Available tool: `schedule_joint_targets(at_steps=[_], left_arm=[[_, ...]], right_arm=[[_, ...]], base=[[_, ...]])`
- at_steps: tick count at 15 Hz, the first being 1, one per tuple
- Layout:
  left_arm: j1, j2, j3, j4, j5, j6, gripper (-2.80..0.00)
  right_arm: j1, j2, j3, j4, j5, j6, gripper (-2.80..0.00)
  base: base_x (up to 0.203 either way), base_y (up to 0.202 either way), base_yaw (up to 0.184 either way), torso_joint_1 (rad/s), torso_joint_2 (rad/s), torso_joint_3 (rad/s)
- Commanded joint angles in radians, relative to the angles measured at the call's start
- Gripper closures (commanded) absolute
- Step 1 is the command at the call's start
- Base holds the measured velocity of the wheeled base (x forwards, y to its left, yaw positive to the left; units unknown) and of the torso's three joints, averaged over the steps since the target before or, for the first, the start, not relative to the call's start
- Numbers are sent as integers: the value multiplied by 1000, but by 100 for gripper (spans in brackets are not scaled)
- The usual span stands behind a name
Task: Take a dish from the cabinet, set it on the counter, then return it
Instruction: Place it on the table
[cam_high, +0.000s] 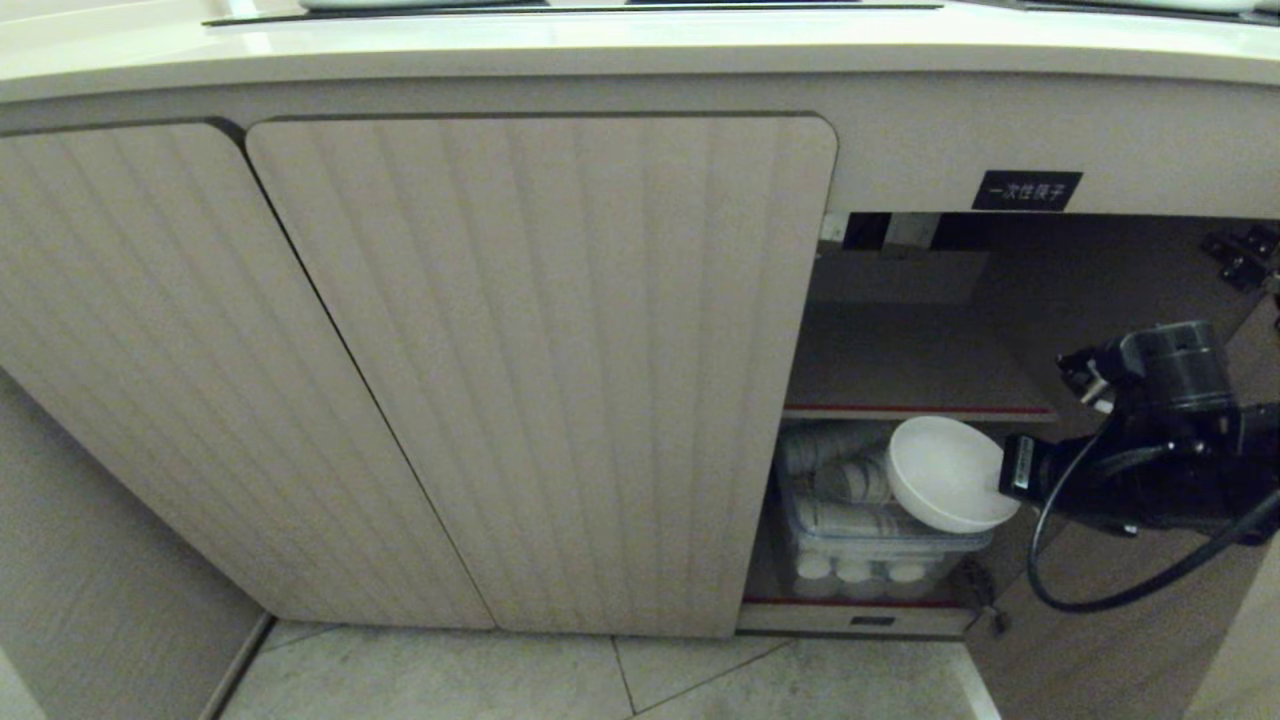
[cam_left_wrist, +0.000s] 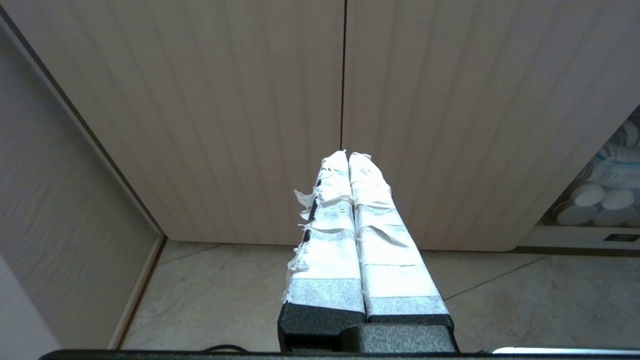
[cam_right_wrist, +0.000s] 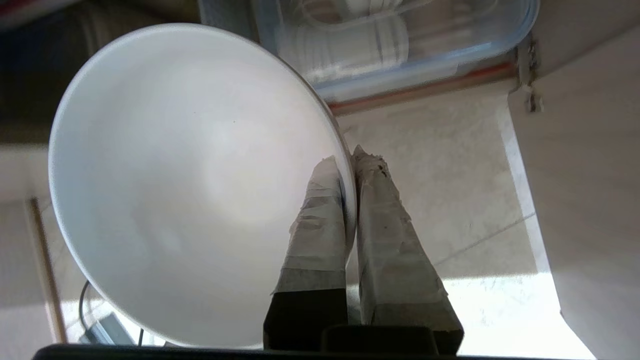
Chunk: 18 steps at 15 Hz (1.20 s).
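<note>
The dish (cam_high: 945, 473), a plain white bowl (cam_right_wrist: 190, 185), hangs tilted in front of the cabinet's (cam_high: 540, 370) open right bay, below the red-edged shelf (cam_high: 915, 408). My right gripper (cam_right_wrist: 347, 160) is shut on its rim, one taped finger inside the bowl and one outside; in the head view that gripper (cam_high: 1005, 478) comes in from the right. The counter (cam_high: 620, 50) runs along the top above the cabinet. My left gripper (cam_left_wrist: 348, 154) is shut on nothing, parked low in front of the closed ribbed doors (cam_left_wrist: 345, 100).
A clear plastic bin (cam_high: 870, 540) of stacked white cups (cam_high: 845, 480) fills the lower bay behind the dish. A black label (cam_high: 1027, 189) sits above the opening. The open door (cam_right_wrist: 585, 190) stands close to the right. Tiled floor (cam_high: 620, 680) lies below.
</note>
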Motion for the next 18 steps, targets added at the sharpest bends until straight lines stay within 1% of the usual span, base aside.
schedule_joint_targets(at_steps=[1, 5, 7, 12, 14, 17, 18], left_arm=[[1, 0, 0, 0, 0, 0, 0], [0, 0, -1, 0, 0, 0, 0], [0, 0, -1, 0, 0, 0, 0], [0, 0, 0, 0, 0, 0, 0], [0, 0, 0, 0, 0, 0, 0], [0, 0, -1, 0, 0, 0, 0], [0, 0, 0, 0, 0, 0, 0]], right_arm=[[6, -61, 51, 0, 6, 2, 0], [12, -141, 149, -1, 15, 3, 0], [12, -198, 192, -1, 57, 1, 0], [12, -317, 291, 7, 78, 0, 0], [12, -370, 326, 10, 121, -7, 0], [13, -433, 392, 13, 139, -115, 0], [14, -453, 407, 15, 149, -139, 0]], base=[[0, 0, 0, 0, 0, 0], [0, 0, 0, 0, 0, 0], [0, 0, 0, 0, 0, 0], [0, 0, 0, 0, 0, 0], [0, 0, 0, 0, 0, 0], [0, 0, 0, 0, 0, 0], [0, 0, 0, 0, 0, 0]])
